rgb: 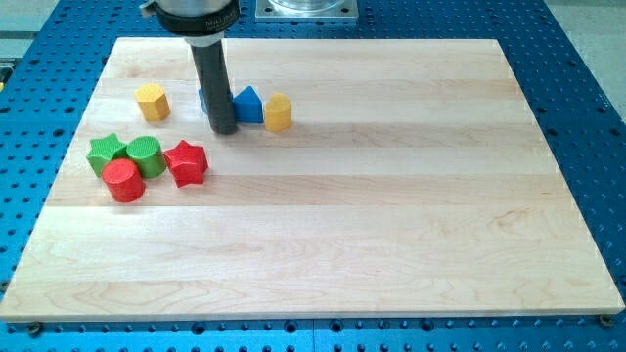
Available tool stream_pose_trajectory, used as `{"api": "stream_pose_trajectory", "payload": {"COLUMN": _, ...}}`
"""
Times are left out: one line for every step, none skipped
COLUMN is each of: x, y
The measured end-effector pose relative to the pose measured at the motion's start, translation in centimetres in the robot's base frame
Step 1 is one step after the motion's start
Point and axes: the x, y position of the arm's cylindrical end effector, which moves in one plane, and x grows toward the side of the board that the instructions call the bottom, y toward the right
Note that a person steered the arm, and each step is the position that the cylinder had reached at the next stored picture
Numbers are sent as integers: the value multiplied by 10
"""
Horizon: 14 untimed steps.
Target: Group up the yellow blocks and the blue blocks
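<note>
Table (391,215): pale wooden board on a blue perforated base, blocks all gathered in the upper-left part of the view.
My tip (223,130): lower end of the dark rod, down on the table, just in front of the blue pieces, overlapping them in the view; contact cannot be judged.
Gripper: none on this arm, only the straight rod, so neither apart nor together applies.
Blue blocks: one blue triangular block (249,105) just right of the rod; a second blue block (205,101) largely hidden behind the rod, shape not readable.
Yellow heart-shaped block: upright, just beside the blue triangular block on its right, touching or nearly so.
Yellow hexagonal block (152,101): toward the view's left of the rod, apart from the blue pieces.
Green star (106,152): left end of a tight cluster below the yellow hexagonal block.
Green cylinder (144,155): between the green star and the red star, close against both.
Red star (186,162): right end of the cluster.
Red cylinder (123,181): bottom of the cluster, against the two green pieces.
</note>
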Motion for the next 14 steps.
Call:
{"api": "stream_pose_trajectory", "payload": {"x": -6, "y": -66}}
{"api": "stream_pose_trajectory", "payload": {"x": 0, "y": -98}}
{"api": "stream_pose_trajectory", "payload": {"x": -2, "y": -140}}
{"api": "stream_pose_trajectory", "payload": {"x": -34, "y": -164}}
{"api": "stream_pose_trajectory", "payload": {"x": -41, "y": -121}}
{"api": "stream_pose_trajectory", "payload": {"x": -25, "y": -60}}
{"api": "stream_pose_trajectory", "payload": {"x": -22, "y": -86}}
{"api": "stream_pose_trajectory", "payload": {"x": -20, "y": -47}}
{"api": "stream_pose_trajectory", "payload": {"x": -21, "y": -49}}
{"api": "stream_pose_trajectory", "payload": {"x": 28, "y": -52}}
{"api": "stream_pose_trajectory", "payload": {"x": 55, "y": 27}}
{"api": "stream_pose_trajectory", "payload": {"x": 32, "y": 48}}
{"api": "stream_pose_trajectory", "payload": {"x": 19, "y": 48}}
{"api": "stream_pose_trajectory", "payload": {"x": 34, "y": 43}}
